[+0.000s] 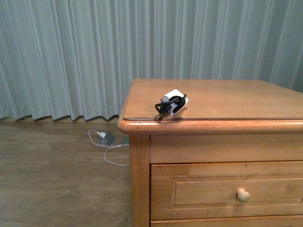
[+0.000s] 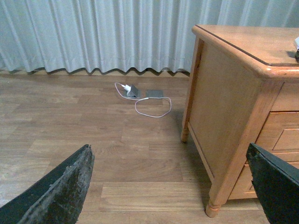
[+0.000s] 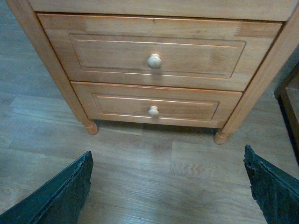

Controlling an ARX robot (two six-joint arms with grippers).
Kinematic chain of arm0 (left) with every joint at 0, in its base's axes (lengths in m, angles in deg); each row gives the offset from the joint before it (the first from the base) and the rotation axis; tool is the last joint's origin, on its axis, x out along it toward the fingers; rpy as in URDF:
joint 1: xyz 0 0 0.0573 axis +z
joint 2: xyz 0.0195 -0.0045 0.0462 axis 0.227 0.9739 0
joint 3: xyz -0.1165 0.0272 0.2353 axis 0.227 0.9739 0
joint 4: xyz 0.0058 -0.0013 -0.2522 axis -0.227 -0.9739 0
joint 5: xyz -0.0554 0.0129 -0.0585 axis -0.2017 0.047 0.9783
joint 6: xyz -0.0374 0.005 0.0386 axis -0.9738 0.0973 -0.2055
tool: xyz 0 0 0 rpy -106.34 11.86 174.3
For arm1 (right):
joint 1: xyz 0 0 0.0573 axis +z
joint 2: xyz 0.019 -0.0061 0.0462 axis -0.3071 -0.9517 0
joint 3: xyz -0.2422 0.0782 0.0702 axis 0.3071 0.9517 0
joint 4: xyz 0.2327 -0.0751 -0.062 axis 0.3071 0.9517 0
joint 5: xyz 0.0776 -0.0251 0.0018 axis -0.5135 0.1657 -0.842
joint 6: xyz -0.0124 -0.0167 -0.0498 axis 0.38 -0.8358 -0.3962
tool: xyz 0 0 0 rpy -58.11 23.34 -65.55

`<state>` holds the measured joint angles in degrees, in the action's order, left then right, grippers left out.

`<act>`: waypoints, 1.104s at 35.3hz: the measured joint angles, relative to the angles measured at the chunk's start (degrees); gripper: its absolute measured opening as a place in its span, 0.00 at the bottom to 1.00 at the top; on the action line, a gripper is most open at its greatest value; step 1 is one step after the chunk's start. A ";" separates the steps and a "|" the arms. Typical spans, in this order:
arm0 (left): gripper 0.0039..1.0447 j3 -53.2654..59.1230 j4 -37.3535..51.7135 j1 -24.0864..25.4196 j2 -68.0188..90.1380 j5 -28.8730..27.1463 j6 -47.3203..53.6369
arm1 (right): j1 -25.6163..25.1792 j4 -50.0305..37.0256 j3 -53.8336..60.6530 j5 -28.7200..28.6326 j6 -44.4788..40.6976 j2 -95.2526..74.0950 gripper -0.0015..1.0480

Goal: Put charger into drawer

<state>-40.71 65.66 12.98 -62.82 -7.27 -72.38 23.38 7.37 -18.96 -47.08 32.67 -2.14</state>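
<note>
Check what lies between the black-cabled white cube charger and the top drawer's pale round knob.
Front view: nothing loose between charger and knob, only the wooden cabinet's front edge and drawer panel.

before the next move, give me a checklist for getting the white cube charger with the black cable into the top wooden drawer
1. Honey-brown wooden top drawer open: not ok, it is shut.
2. Its small round pale knob unobstructed: ok.
3. White cube charger wound in black cable, free to grasp on the wooden cabinet top: ok.
4. Right gripper open and empty: ok.
5. Left gripper open and empty: ok.
6. Room inside the drawer: cannot tell while it is shut.
</note>
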 joint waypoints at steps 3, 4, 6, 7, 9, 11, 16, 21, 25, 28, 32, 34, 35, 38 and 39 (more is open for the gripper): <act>0.94 0.00 0.00 0.00 0.00 0.00 0.00 | 3.85 -3.56 -1.46 2.75 0.87 -5.49 0.91; 0.94 0.00 0.00 0.00 0.00 0.02 0.00 | 4.87 -4.92 -1.92 3.28 1.16 -7.34 0.91; 0.94 0.00 0.00 0.00 0.00 0.00 0.00 | 7.19 -8.63 -3.06 4.57 1.90 -12.55 0.92; 0.94 0.00 0.00 0.00 0.00 -0.02 0.00 | 8.39 -11.19 -3.80 5.27 2.21 -16.20 0.92; 0.94 0.00 0.00 0.00 0.00 0.02 0.00 | 10.08 -16.20 -5.44 6.25 2.80 -23.69 0.91; 0.94 0.00 0.00 0.00 0.00 0.00 0.00 | 11.04 -19.96 -7.17 6.51 3.45 -30.32 0.91; 0.94 0.00 0.00 0.00 0.00 0.00 0.00 | 12.74 -27.21 -12.94 7.30 5.07 -47.04 0.91; 0.94 0.00 0.00 0.00 0.00 0.00 0.00 | 14.56 -31.69 -19.23 9.42 6.62 -60.89 0.91; 0.94 0.00 0.00 0.00 0.00 0.00 0.00 | 15.80 -35.85 -24.30 12.33 7.15 -70.25 0.91; 0.94 0.00 0.00 0.00 0.00 0.00 0.00 | 15.89 -38.25 -26.99 13.84 7.37 -75.01 0.92; 0.94 0.00 0.00 0.00 0.00 0.00 0.00 | 15.10 -41.16 -30.38 15.65 7.37 -81.24 0.91; 0.94 0.00 0.00 0.00 0.00 0.00 0.00 | 14.45 -42.05 -32.15 16.15 7.37 -84.19 0.91; 0.94 0.00 0.00 0.00 0.00 0.00 0.00 | 14.25 -42.31 -32.61 16.35 7.37 -84.96 0.91; 0.94 0.00 0.00 0.00 0.00 0.00 0.00 | 13.40 -43.56 -34.71 16.59 7.39 -88.35 0.92; 0.94 0.00 0.00 0.00 0.00 0.00 0.00 | 13.11 -43.95 -35.36 16.81 7.37 -89.37 0.91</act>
<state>-40.71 65.66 12.98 -62.82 -7.27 -72.38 36.50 -36.58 -54.33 -30.28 40.03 -91.51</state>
